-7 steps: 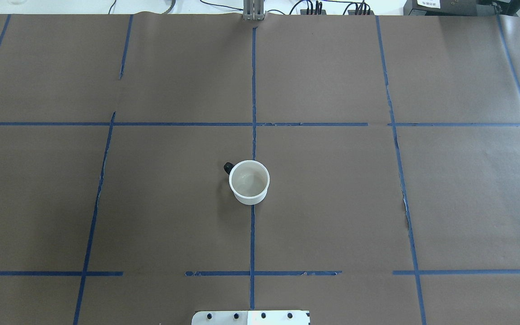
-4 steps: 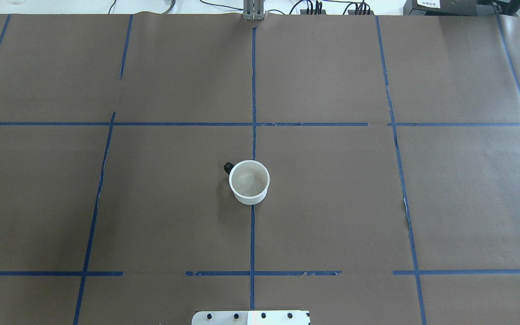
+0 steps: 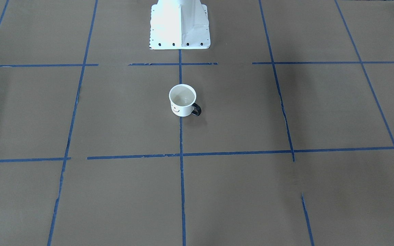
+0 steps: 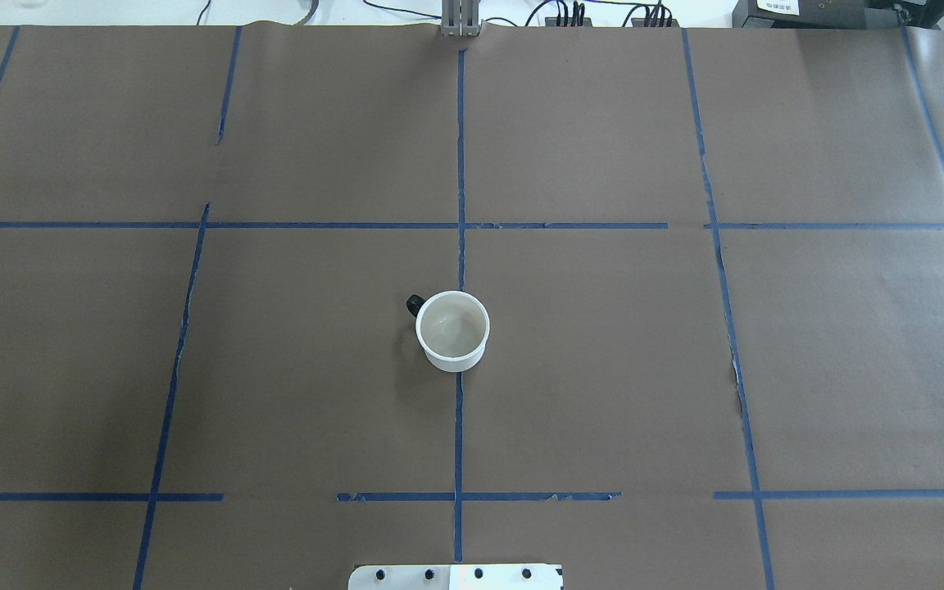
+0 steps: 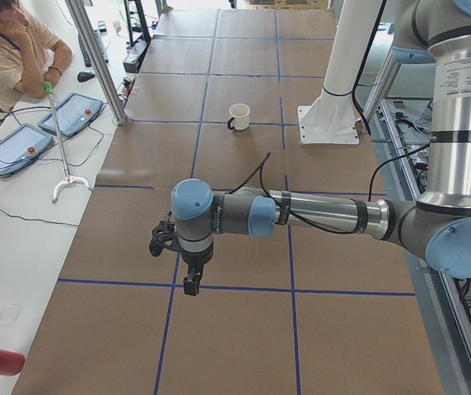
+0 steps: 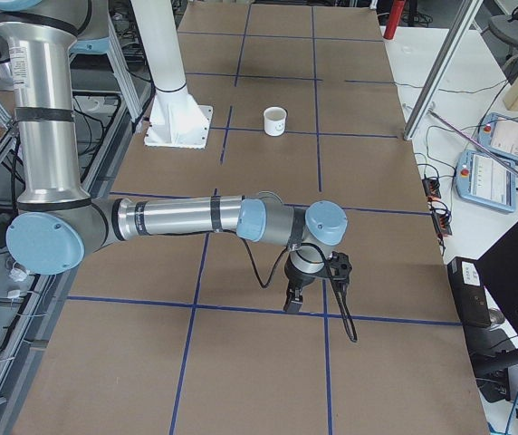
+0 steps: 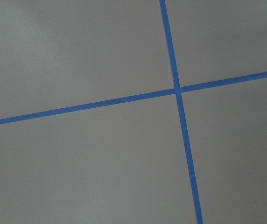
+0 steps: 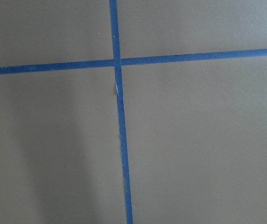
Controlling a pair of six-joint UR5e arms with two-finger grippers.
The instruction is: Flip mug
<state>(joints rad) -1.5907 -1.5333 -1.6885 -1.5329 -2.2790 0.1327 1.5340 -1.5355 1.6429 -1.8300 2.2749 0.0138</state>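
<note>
The small white mug [image 4: 452, 330] stands upright, mouth up, on the centre blue tape line of the brown paper table. Its black handle [image 4: 414, 305] points far-left in the overhead view. In the front-facing view the mug [image 3: 182, 100] shows a black smiley face and its handle [image 3: 197, 109] at the right. It also shows in the left side view [image 5: 239, 116] and the right side view [image 6: 275, 120]. My left gripper [image 5: 189, 284] and right gripper [image 6: 292, 303] hang far from the mug at the table's ends. They show only in the side views, so I cannot tell whether they are open or shut.
The white robot base plate [image 3: 180, 25] stands just behind the mug on the robot's side. Blue tape lines grid the brown paper. A seated person [image 5: 13, 49] and tablets [image 5: 72, 111] are on the bench beyond the table. Both wrist views show only paper and tape.
</note>
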